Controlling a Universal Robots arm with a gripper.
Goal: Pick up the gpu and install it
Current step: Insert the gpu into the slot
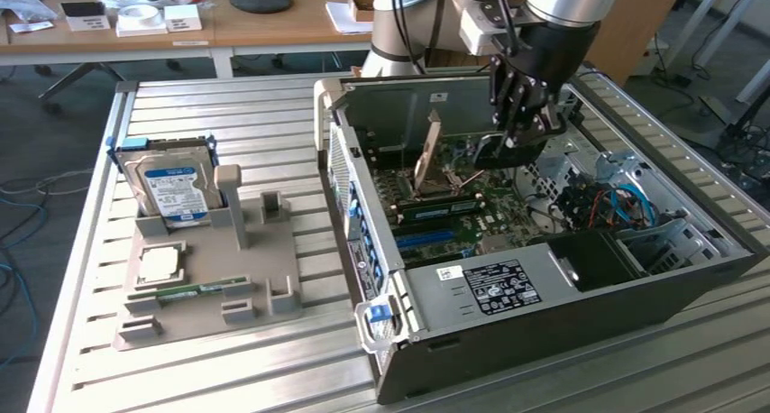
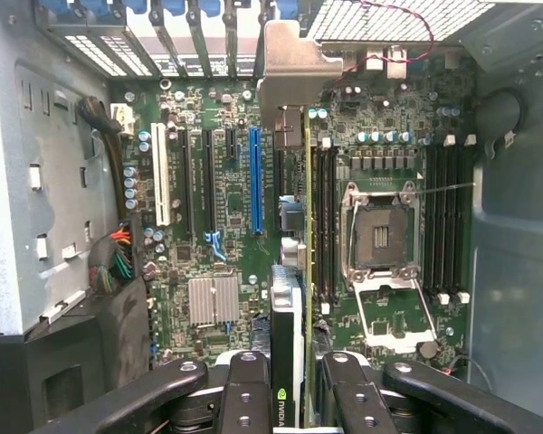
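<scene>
Gpu [image 2: 287, 316] between end effector [image 2: 296, 366] fingers [image 2: 246, 391]

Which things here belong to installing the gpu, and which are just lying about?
Job: gpu, gripped by the end effector; open computer case; motherboard.
Lying about: blue-labelled hard drive, processor chip, green memory stick, all on the grey holder.

The case [image 1: 578, 327] is open above, but its walls, the cables [image 1: 614, 206] and the held gpu [image 2: 287, 307] crowd the gripper [image 2: 295, 375].
</scene>
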